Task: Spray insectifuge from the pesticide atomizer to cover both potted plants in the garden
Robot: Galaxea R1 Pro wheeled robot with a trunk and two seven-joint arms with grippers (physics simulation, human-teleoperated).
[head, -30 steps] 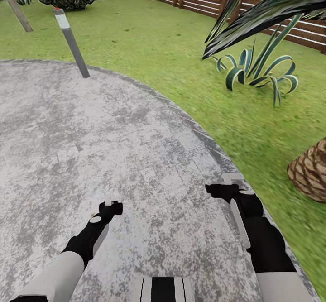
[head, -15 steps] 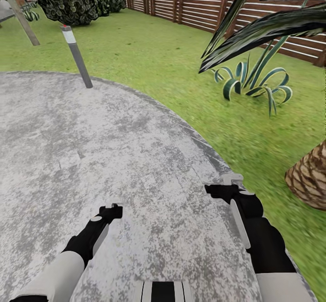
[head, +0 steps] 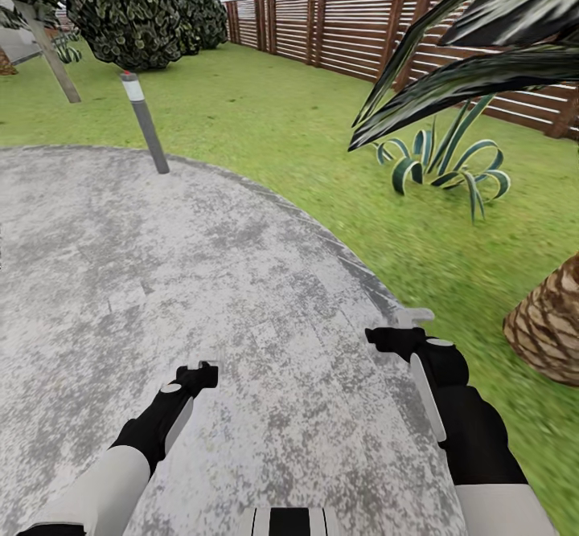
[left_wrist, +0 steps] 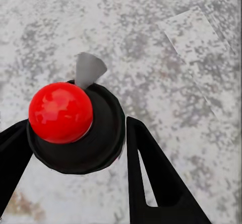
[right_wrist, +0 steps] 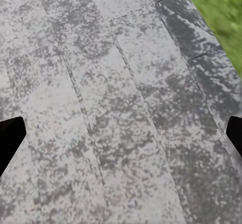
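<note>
The potted plants are out of view. I stand on a pale stone patio at the edge of the garden lawn. My left gripper hangs low over the stone, its black fingers closed on the pesticide atomizer. Between them the left wrist view shows a red ball on a round black disc, the atomizer's top. My right gripper is open near the patio's right edge, fingertips wide apart over bare stone.
A grey bollard stands at the patio's far rim. A striped spiky plant grows in the grass to the right, under big dark palm leaves; the palm trunk is close on my right. Round bushes and a brown slatted fence close the back.
The whole picture has shifted down, so the camera has tilted up: more fence, bushes and sky show. Both arms keep their pose.
</note>
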